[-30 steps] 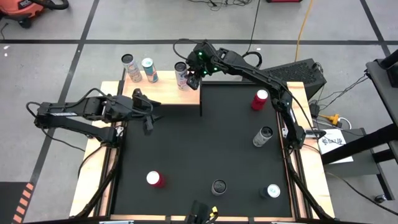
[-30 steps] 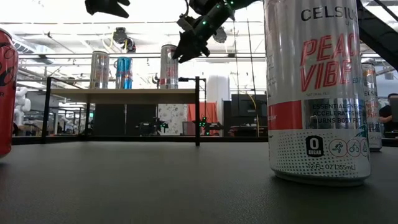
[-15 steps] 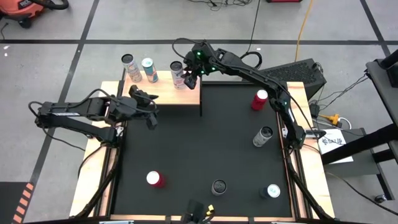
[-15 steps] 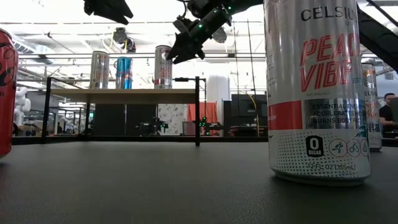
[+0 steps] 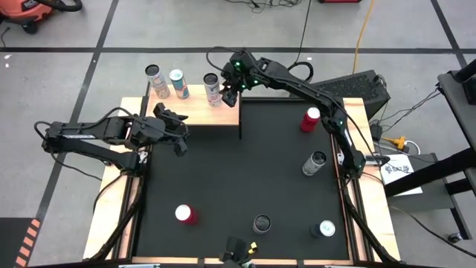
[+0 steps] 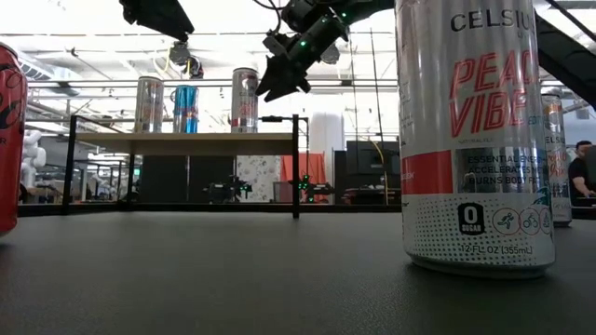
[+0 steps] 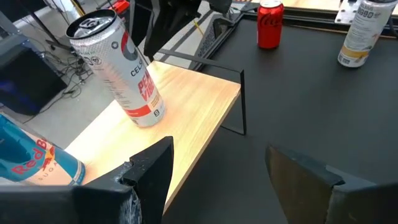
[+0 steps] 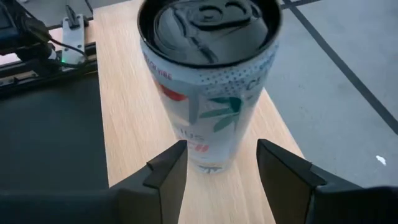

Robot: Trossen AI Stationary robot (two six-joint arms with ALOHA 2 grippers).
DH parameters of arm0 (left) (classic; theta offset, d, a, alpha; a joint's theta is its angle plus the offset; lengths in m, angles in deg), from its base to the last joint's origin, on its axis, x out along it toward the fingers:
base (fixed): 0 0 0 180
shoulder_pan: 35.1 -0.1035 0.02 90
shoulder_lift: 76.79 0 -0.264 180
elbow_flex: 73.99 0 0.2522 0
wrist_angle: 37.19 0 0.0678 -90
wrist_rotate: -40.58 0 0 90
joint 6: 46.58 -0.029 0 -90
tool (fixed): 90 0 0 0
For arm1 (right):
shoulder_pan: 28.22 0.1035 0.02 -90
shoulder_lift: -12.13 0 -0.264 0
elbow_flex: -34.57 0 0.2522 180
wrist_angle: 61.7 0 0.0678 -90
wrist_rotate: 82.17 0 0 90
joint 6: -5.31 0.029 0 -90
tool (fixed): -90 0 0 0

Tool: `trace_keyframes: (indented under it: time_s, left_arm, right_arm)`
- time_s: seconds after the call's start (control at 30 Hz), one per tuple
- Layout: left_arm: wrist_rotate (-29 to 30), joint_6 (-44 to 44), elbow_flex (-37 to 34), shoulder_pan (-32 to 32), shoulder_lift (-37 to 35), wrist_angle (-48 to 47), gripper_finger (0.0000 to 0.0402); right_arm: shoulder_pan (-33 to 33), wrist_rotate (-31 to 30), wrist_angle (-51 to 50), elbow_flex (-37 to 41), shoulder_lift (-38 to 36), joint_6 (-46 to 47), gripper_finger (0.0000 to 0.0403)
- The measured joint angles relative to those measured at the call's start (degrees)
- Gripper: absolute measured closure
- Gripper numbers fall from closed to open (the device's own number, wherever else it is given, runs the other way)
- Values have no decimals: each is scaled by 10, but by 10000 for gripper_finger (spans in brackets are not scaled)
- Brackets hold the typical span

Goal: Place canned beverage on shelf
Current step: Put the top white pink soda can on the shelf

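Can [image 5: 213,88] upright at shelf [image 5: 195,111] right edge; right gripper [image 5: 230,94] fingers apart, close beside. Risk: retreating finger clips can, topples it.

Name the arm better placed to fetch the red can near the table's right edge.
Right. The red can stands beside the right arm; its right gripper is open and free by the shelf. The left gripper is across the table.
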State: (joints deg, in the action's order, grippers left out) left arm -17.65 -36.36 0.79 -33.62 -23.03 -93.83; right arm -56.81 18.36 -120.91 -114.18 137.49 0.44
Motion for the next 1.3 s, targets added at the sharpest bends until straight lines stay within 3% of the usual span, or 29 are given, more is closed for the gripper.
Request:
trace_keyframes:
  time_s: [0.77, 1.3]
  left_arm:
    - [0, -1, 0, 0, 0, 1, 148]
    - [0, -1, 0, 0, 0, -1, 148]
  right_arm:
    - [-2, 17, 87, 0, 12, 14, 229]
    - [-2, 32, 94, 0, 12, 30, 229]
